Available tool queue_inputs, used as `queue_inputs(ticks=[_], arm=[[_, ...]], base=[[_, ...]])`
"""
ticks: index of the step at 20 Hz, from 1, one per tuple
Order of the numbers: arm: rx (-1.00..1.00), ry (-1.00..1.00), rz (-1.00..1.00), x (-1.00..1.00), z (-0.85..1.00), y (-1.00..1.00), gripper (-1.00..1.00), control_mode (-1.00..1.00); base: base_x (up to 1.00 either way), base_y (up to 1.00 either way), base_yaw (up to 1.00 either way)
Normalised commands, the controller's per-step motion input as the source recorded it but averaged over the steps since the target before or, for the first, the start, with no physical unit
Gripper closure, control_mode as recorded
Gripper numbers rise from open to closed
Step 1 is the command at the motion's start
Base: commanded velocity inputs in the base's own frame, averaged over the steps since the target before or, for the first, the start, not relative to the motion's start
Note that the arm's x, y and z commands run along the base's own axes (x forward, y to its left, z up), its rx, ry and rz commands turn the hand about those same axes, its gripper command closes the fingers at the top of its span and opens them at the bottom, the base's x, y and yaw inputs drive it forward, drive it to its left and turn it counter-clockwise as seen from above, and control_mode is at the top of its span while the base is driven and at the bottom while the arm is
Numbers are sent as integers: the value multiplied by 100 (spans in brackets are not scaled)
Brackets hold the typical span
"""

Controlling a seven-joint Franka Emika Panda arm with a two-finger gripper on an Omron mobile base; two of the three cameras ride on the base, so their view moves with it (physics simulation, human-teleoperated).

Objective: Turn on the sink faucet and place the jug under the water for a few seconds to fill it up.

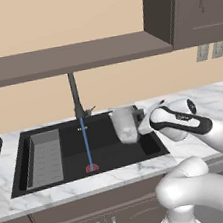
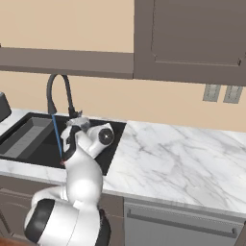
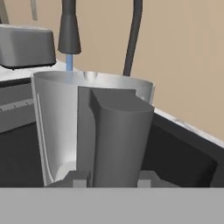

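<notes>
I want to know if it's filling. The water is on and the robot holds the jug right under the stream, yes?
Not quite. The water is on and the gripper holds the jug, but beside the stream, not under it, as the left base view shows.

Even, bright rendered light, soft faint shadows, no glare, slightly coarse low-resolution edges.

Glossy white rounded arm segments, black joint bands, dark round wrist cap, bulbous white base
</notes>
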Motion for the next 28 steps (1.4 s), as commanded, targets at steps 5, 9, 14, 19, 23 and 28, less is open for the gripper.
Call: queue_inputs(ticks=[5,9,14,19,23,28], arm=[[-4,11,0,-8,8,59,100,-100],[-2,8,0,-2,0,55,100,-100],[0,3,0,-4,0,47,100,-100],[0,3,0,-1,0,39,100,-100],[0,4,0,0,0,38,100,-100],[0,4,0,0,0,29,100,-100]], base=[[0,0,0],[0,0,0],[0,0,0],[0,0,0],[0,0,0],[0,0,0]])
